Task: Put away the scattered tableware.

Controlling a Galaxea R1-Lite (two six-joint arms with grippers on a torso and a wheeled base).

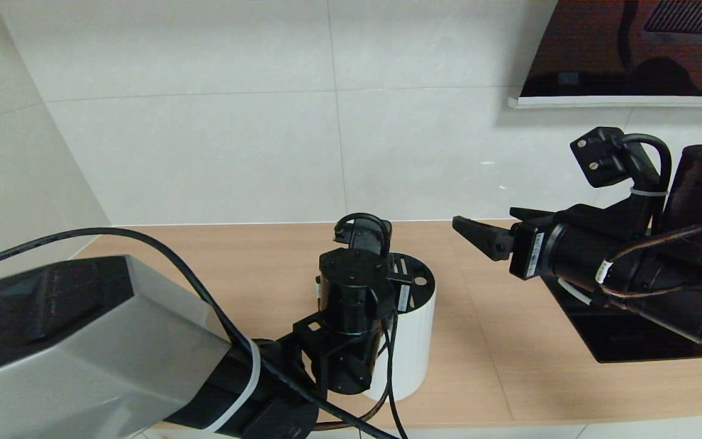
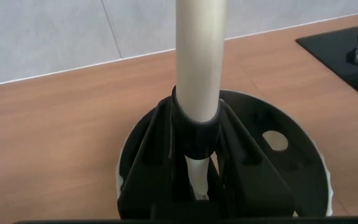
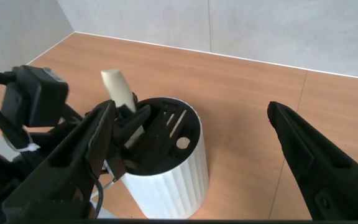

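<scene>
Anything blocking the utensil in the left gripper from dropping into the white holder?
Nothing visible. The left gripper holds the white-handled utensil directly over the holder, its lower end at the slotted black top.

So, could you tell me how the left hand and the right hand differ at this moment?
The left hand is shut on a cream-handled utensil; the right hand is open and empty. The left hand sits right over the white holder, while the right hand hangs off to that holder's right, above the counter. Both are black.
</scene>
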